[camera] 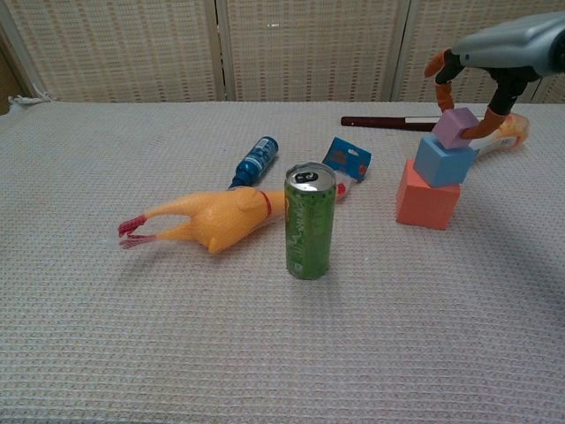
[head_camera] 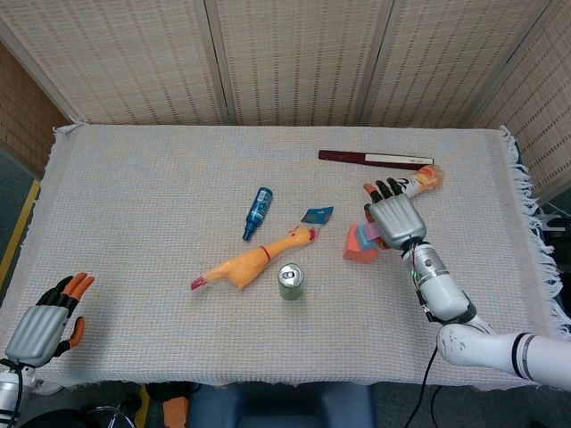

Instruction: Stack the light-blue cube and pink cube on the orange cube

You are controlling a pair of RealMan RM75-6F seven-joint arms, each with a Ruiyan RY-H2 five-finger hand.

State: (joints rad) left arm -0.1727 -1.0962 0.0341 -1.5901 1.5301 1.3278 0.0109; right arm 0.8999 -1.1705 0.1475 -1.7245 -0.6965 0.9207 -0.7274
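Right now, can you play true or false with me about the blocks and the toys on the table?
1. The light-blue cube sits on the orange cube. True.
2. The right hand holds the pink cube. True.
3. The green can lies on its side. False: it stands upright.
4. The rubber chicken stands on top of the stack. False: it lies on the cloth, left of the can.
5. The left hand holds a cube. False: it holds nothing, near the table's front corner.

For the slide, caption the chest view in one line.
Right hand pinches the pink cube atop the light-blue cube, itself on the orange cube.
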